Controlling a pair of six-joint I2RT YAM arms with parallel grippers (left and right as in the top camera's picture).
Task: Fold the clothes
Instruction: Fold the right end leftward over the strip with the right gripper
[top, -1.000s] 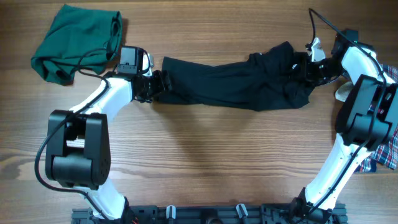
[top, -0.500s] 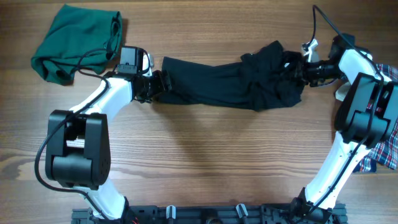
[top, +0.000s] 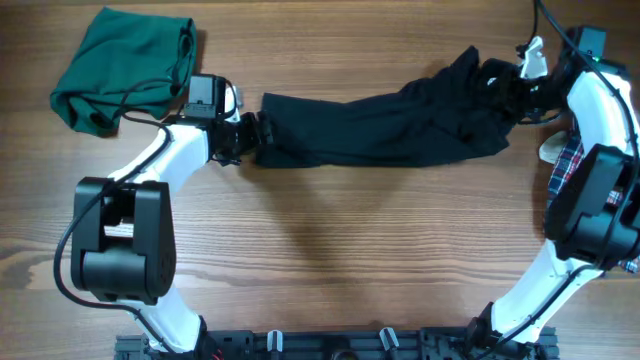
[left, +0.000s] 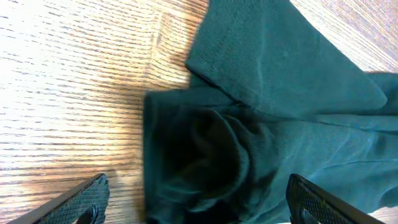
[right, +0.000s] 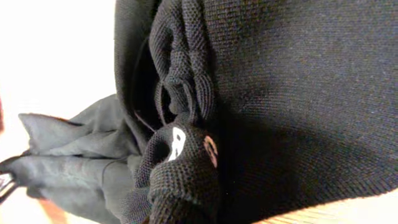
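We're lifting the black top (top: 370, 135): right gripper (top: 500, 90) pinching one end, left gripper (top: 252, 133) spread at the other, probably clamping next.

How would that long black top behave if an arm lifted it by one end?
Probably floppy: the black top lies in soft creases and bunches up where the right gripper pinches it. It would likely sag and drape rather than hold shape. Its knit weave looks grippy, so it probably drags on the wooden table rather than sliding freely.
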